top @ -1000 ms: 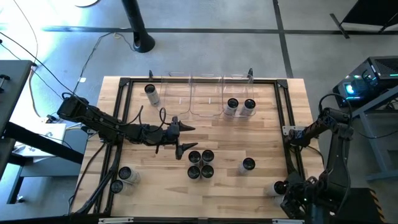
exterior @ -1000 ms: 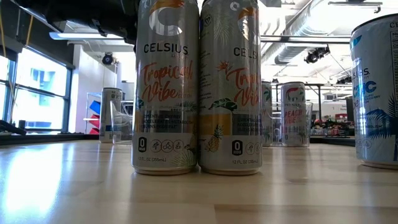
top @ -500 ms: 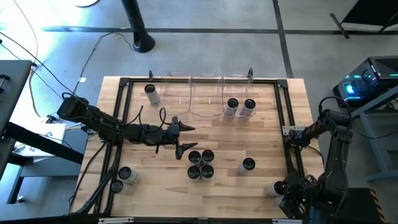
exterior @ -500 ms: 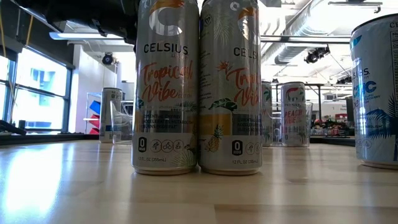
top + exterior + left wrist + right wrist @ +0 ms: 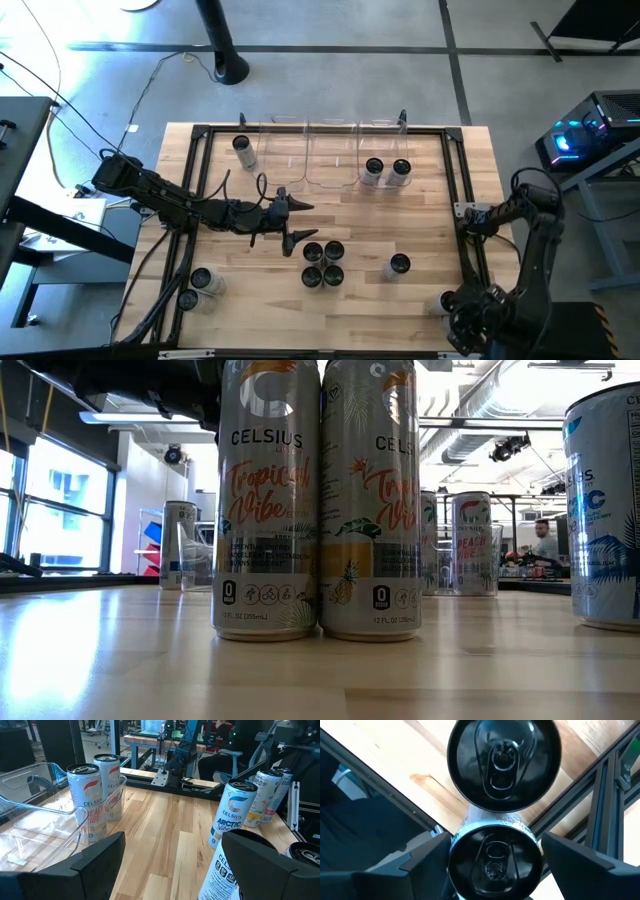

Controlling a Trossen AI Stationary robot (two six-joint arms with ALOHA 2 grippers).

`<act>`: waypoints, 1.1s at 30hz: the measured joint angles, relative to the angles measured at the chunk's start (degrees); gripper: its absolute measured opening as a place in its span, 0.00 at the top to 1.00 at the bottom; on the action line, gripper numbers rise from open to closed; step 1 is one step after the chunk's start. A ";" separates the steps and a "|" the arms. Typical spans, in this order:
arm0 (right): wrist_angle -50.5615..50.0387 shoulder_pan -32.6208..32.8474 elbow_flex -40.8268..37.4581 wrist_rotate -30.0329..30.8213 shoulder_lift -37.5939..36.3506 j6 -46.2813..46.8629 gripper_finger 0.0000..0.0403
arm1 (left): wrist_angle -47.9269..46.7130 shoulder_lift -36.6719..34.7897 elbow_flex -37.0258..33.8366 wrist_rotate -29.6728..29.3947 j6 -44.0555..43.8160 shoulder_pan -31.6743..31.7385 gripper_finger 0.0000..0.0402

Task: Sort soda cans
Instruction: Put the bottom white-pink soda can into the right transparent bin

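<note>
The soda cans (image 5: 322, 264) are slim cylinders with dark round tops and silvery rims; in the low view the nearest 2 (image 5: 317, 500) stand upright and touching, pale silver-white with a tropical print. On the wooden counter (image 5: 420, 225) a cluster of 4 stands near the middle, 1 can (image 5: 399, 265) stands alone to its right, 2 (image 5: 387, 171) sit in the rightmost clear bin (image 5: 383, 150) at the far edge, 1 (image 5: 243, 150) stands by the far-left corner, and 2 (image 5: 199, 283) stand near the front-left corner.

The low view cuts off the tops of the nearest cans, and a can at its right edge (image 5: 604, 510) shows only in part; the 2 cans at the front-right corner (image 5: 447, 301) are mostly covered by the right arm from above.

The left pincer (image 5: 296, 222) hangs spread just beside the cluster of 4, gripping nothing; the right pincer (image 5: 495, 857) is spread above 2 upright cans (image 5: 502, 765), its fingers (image 5: 425, 862) flanking the nearer one with a gap on each side.
</note>
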 joint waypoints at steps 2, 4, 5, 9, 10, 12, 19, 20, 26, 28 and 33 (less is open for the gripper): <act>0.00 0.02 0.00 -0.18 0.44 -0.36 0.24 | 0.01 0.01 0.00 0.00 0.02 0.00 0.18; 0.02 0.00 0.00 -0.36 0.74 -0.39 0.24 | 0.00 0.00 0.00 -0.01 0.00 0.00 0.18; 0.10 0.00 0.00 -0.50 0.86 -0.37 0.24 | 0.01 0.01 0.00 0.00 0.01 -0.01 0.18; 0.97 -1.33 0.00 -4.31 1.12 -0.39 0.33 | 0.02 -0.01 0.00 0.00 0.02 0.00 0.18; 1.21 -1.93 0.00 -5.31 1.10 -0.50 0.37 | 0.03 0.01 0.00 0.00 0.01 0.00 0.18; 1.99 -3.31 0.00 -6.50 1.07 -1.89 0.42 | 0.03 0.00 0.00 -0.01 0.00 -0.01 0.18; 13.66 -10.67 0.37 -8.17 1.14 -10.97 0.42 | 0.03 0.01 0.00 0.00 -0.37 0.00 0.18; 15.50 -11.71 0.39 -8.54 1.14 -12.42 0.42 | 0.03 -0.01 0.00 0.00 -0.37 0.00 0.18; 25.66 -18.03 0.46 -10.01 1.14 -23.08 0.42 | 0.03 0.01 0.00 0.00 -0.42 -0.02 0.18; 26.77 -20.04 0.48 -9.46 1.14 -27.47 0.42 | 0.03 0.01 0.00 -0.02 -0.42 -0.02 0.18; 26.32 -24.37 2.86 -6.80 1.12 -39.07 0.42 | 0.03 0.01 0.00 0.00 -0.44 -0.01 0.18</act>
